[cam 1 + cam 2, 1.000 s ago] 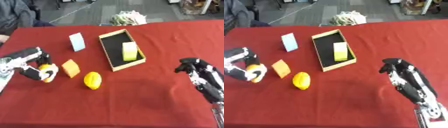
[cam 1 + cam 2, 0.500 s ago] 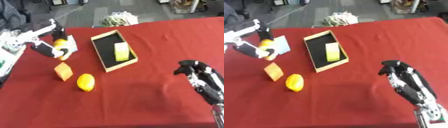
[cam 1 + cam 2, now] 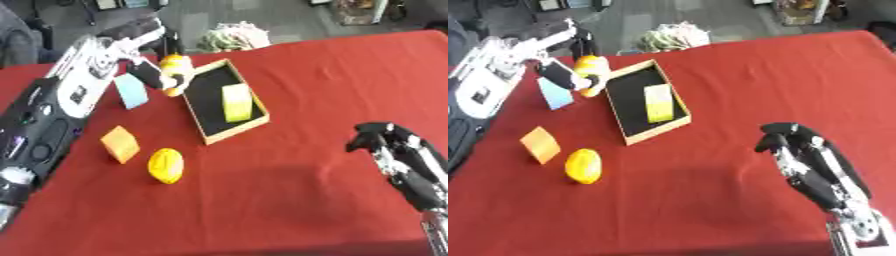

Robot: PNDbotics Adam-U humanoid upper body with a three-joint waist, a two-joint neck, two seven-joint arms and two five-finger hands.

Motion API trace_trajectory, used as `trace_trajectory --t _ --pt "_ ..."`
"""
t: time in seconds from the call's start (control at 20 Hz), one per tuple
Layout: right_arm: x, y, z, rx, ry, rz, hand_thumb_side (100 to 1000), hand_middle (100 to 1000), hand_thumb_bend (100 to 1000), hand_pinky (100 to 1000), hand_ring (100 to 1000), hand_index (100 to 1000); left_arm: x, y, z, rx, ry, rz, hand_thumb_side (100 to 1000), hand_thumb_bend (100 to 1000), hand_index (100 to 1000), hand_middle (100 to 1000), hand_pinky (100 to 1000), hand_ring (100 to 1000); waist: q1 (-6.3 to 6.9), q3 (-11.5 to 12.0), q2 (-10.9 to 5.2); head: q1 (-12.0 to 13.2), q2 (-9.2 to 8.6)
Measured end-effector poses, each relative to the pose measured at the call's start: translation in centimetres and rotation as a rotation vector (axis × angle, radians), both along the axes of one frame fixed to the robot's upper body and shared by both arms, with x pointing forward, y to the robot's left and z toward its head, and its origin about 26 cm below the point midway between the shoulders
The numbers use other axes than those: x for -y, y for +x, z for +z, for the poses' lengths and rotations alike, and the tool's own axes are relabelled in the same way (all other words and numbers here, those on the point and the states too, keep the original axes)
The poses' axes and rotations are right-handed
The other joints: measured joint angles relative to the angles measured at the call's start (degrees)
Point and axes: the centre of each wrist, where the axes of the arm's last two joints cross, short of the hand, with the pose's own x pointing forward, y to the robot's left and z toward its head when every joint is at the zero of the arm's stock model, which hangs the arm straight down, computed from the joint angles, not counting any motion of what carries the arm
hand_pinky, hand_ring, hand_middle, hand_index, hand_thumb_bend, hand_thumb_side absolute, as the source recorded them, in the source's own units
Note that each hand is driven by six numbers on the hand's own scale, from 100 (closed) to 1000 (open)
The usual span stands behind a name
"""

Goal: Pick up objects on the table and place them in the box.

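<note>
My left hand [image 3: 150, 71] is raised at the upper left, shut on a small orange and white object [image 3: 174, 65] held just left of the box's far corner. The box [image 3: 198, 106], tan-walled with a black floor, lies at centre and holds a yellow-green block [image 3: 235, 102]. On the red table [image 3: 289, 85] lie a yellow lemon-shaped object [image 3: 165, 165], an orange block [image 3: 120, 143] and a light blue card [image 3: 131, 91] standing behind my left hand. My right hand [image 3: 798, 148] hovers at the lower right with fingers curled, holding nothing.
A pale bundle [image 3: 233, 35] lies on the floor beyond the table's far edge. The table's right half and its front carry nothing but my right arm [image 3: 833, 190].
My left hand has lifted the orange and white object off the table and carried it right, up to the box's far corner. The camera view has shifted. The right hand has barely moved.
</note>
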Motion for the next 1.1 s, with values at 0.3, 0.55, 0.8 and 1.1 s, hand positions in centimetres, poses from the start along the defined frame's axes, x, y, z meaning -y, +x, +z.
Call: trace_trajectory --t 0.3,0.55,0.8,1.1 --pt "-0.1 0.0 0.1 0.002 0.001 0.001 445 545 100 723 595 728 1.1 1.6 -4.0 -0.131 0.054 -0.026 100 405 686 531 721 535 -0.01 -0.5 0.48 0.0 0.0" --pt "-0.1 0.0 0.0 0.001 0.005 0.001 444 545 100 723 595 728 1.2 2.7 -6.1 -0.203 0.099 -0.049 100 405 685 529 720 534 -0.01 -0.5 0.48 0.0 0.0" --pt "-0.2 0.0 0.0 0.001 0.008 0.003 442 545 100 723 594 728 1.2 3.0 -6.8 -0.199 0.097 -0.062 100 394 687 530 724 533 -0.01 -0.4 0.48 0.0 0.0" --pt "-0.3 0.0 0.0 -0.001 0.007 0.005 441 545 100 723 594 728 2.3 3.1 -6.8 -0.158 0.054 -0.067 100 423 701 547 734 547 -0.01 -0.5 0.48 0.2 0.0"
